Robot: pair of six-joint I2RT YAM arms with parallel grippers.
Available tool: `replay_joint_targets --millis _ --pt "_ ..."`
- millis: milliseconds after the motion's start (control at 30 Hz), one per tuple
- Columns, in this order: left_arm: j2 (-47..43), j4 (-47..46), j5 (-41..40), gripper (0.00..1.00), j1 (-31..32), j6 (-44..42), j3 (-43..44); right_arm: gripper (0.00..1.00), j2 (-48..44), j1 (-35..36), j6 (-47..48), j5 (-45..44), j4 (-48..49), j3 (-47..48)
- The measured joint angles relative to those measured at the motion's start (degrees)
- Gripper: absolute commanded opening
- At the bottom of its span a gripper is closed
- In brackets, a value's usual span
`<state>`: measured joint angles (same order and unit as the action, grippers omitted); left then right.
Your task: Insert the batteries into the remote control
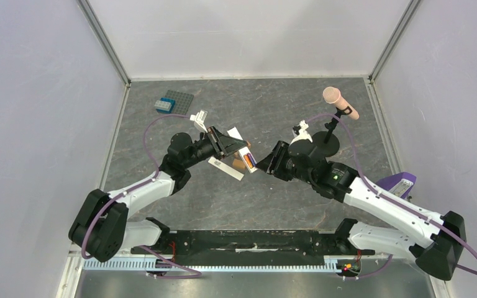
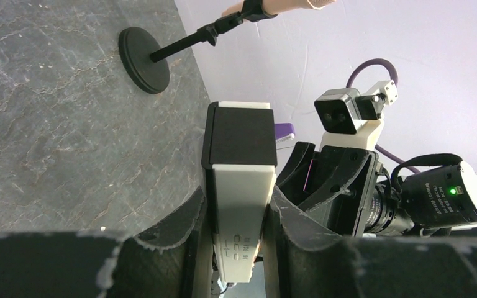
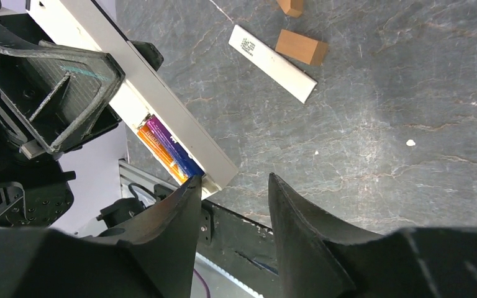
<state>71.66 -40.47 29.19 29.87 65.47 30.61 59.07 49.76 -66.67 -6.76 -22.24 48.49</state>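
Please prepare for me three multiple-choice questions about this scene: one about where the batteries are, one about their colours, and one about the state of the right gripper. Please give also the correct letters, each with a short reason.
1. Where are the batteries?
A. Inside a cup
B. In the recess at one end of the remote control
C. In a drawer

2. What colours are the batteries?
A. Both black
B. Green and yellow
C. One orange, one blue-purple

3. In what state is the right gripper?
A. Open, with nothing between its fingers
B. Shut on a battery
C. Shut on the remote control

Answers:
1 B: the right wrist view shows them lying side by side in the recess.
2 C: both colours are plain in that same view.
3 A: the fingers stand apart, and only the table shows between them.
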Motion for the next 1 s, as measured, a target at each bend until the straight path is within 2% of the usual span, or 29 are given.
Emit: replay_joint_targets --millis 333,533,667,1000 --pt "-0.2 1.97 -0.61 0.02 0.66 0.0 0.61 0.54 -3.98 -0.17 1.99 -2.64 -0.63 -0.02" --pt "-0.09 2.69 0.68 0.02 0.66 -0.9 1.03 0.77 -3.98 -0.17 5.79 -1.2 0.85 -0.02" --pt "0.35 2.62 6.4 0.02 0.66 -3.65 3.17 0.8 -3.8 -0.17 12.81 2.45 5.07 0.0" --pt "0.42 0.28 22.49 0.02 0.66 -8.04 5.9 0.79 -3.98 -0.17 28.83 13.97 9.27 0.0"
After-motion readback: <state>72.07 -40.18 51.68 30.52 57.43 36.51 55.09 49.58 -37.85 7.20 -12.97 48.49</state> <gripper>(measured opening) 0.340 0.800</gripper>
